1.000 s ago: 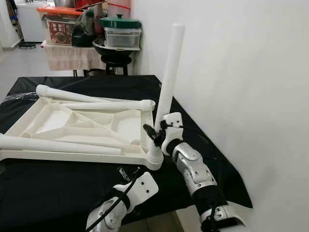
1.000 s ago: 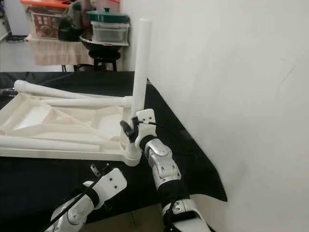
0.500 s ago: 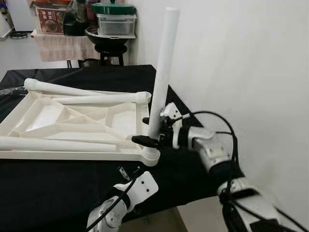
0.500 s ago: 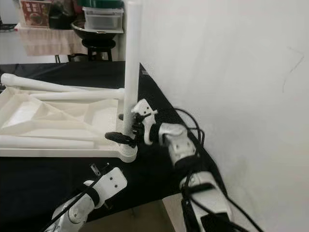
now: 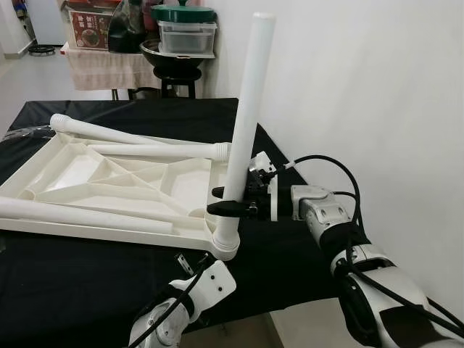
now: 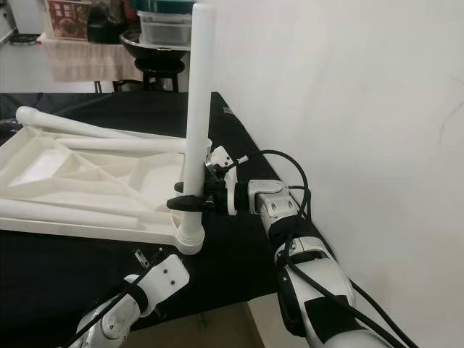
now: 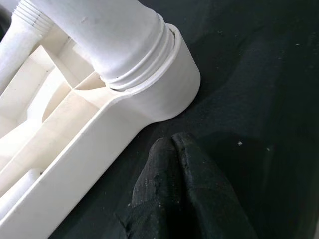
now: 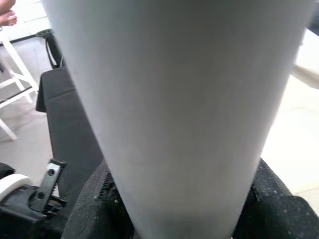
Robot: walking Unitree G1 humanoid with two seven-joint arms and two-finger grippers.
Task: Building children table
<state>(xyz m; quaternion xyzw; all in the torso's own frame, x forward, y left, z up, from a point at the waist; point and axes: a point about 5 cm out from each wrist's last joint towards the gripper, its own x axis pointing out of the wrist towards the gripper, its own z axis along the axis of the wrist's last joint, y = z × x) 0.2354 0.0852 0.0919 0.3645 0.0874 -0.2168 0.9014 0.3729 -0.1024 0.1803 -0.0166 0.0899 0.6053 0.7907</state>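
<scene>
White plastic tabletop [image 5: 109, 181] lies upside down, ribbed underside up, on a table covered with black cloth [image 5: 87, 275]. One white table leg [image 5: 244, 123] stands upright in the round socket [image 5: 225, 245] at the tabletop corner nearest the robot, on its right side, leaning slightly toward the wall [image 5: 362, 94]. Three more legs lie flat on the tabletop: a long leg [image 5: 80, 217] along the near edge, a second leg [image 5: 159, 151] across the middle with its threaded end toward the upright one, a third leg [image 5: 94, 132] slanting along the far side.

Right gripper [image 5: 230, 206]: reaches in from the right at low height, fingers clamped around the upright leg just above the socket; the right wrist view shows the leg filling the gap between the two black pads [image 8: 89, 214].

Left gripper [image 7: 174, 199]: low at the near table edge, just in front of the socket corner, not touching the tabletop. In the left wrist view its two black fingers lie pressed together, holding nothing, tips pointing at the socket collar and the threaded base of the leg.

Background: a stool [image 5: 174, 80] carrying a bowl and lidded containers [image 5: 185, 32]
</scene>
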